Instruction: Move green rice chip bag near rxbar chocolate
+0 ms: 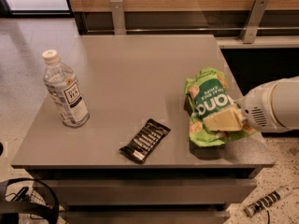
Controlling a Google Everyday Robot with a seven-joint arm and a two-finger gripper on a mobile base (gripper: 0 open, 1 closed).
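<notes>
A clear water bottle (pixel 65 90) with a white cap stands upright at the left of the grey surface (pixel 140 64). Right of it, near the front edge, the black bar (pixel 145 140) lies flat. Its long axis runs diagonally from front-left to back-right.

Just right of the bar, with a small gap between them, the green chip bag (pixel 208 101) sits at the right front of the surface. Its long axis runs from the front edge toward the back, leaning slightly left, and its lettering runs across it. It cannot be told whether its lower end touches the surface.

The hand (pixel 224 121) comes in from the right edge. One pale finger is clamped across the bag's lower front, so the hand is closed on the bag, which extends up and left from the grasp.
</notes>
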